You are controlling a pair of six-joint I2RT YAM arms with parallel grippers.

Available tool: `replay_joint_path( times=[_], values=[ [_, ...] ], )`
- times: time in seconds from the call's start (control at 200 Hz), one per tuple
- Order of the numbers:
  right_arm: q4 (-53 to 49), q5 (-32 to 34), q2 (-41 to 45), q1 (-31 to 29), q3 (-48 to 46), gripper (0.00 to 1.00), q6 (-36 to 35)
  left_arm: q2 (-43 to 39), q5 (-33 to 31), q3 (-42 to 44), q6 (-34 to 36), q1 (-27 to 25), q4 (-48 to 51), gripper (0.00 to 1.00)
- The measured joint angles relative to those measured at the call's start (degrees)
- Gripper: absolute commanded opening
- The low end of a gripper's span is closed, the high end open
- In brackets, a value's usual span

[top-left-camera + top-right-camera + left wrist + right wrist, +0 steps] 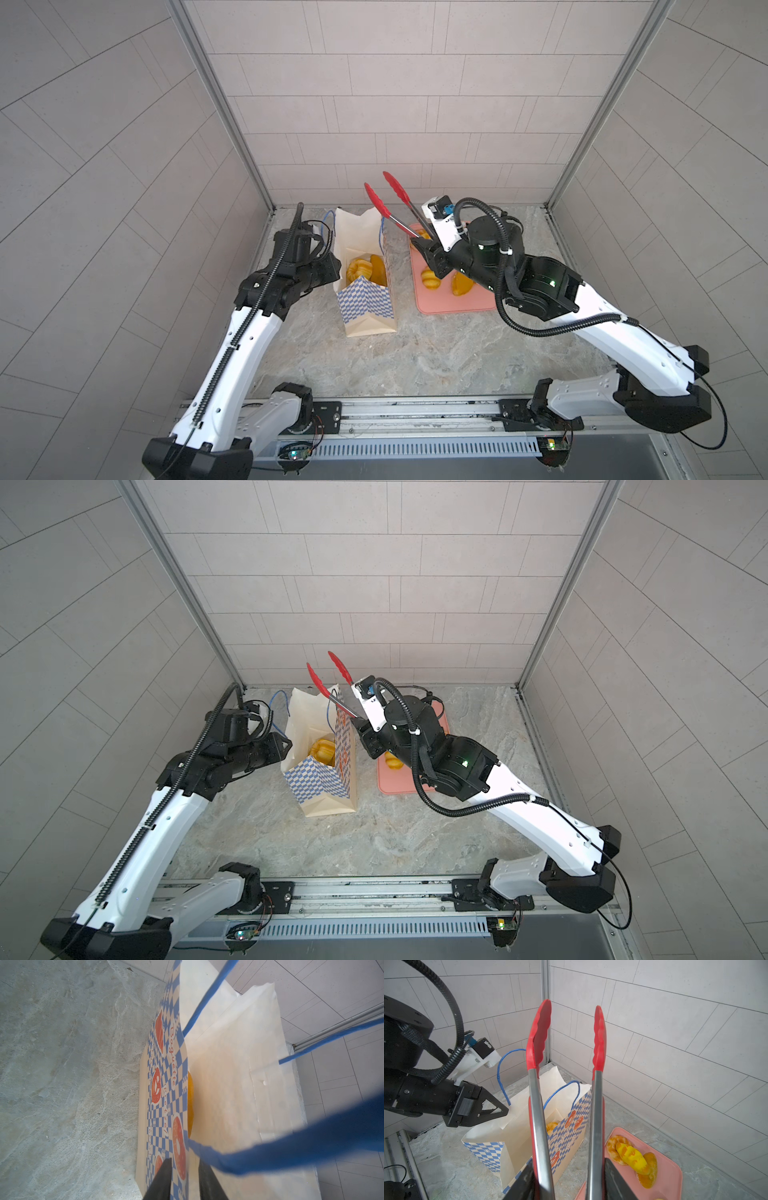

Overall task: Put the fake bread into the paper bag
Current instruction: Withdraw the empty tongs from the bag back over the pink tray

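Note:
The paper bag [365, 307] [320, 779] stands open at the middle, checkered blue and white with blue cord handles. Pieces of fake bread [365, 268] [323, 750] lie inside it. More fake bread [430, 279] [631, 1156] lies on the pink tray [453, 305]. My left gripper [332, 266] [185, 1159] straddles the bag's left wall [178, 1147], one finger outside and one inside, with a gap on each side of the paper. My right gripper [424, 245] [569, 1164] is open around the metal arms of the red-tipped tongs [399, 203] [539, 1036]. Their tips stand apart and empty, raised above the bag.
The pink tray [670, 1178] lies right of the bag on the marble tabletop [415, 357]. A blue handle cord [311, 1142] hangs across the left wrist view. Tiled walls and metal corner posts [224, 108] close in the back and sides.

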State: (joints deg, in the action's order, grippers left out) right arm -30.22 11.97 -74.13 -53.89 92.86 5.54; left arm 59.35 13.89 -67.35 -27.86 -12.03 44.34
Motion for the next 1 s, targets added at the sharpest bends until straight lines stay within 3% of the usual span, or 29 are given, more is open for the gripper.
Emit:
replay_joint_path(
  times=[0.47, 0.761, 1.001],
  values=[
    [-1.97, 1.49, 4.59, 11.19, -7.17, 0.48, 4.90, 0.00, 0.04, 0.00, 0.24, 0.00, 0.00, 0.19],
    [-4.39, -5.07, 4.72, 23.87, -12.24, 0.45, 12.20, 0.02, 0.04, 0.00, 0.24, 0.00, 0.02, 0.19],
    [-7.13, -9.90, 4.37, 28.65, -17.33, 0.44, 16.20, 0.02, 0.04, 0.00, 0.26, 0.00, 0.00, 0.19]
  ],
)
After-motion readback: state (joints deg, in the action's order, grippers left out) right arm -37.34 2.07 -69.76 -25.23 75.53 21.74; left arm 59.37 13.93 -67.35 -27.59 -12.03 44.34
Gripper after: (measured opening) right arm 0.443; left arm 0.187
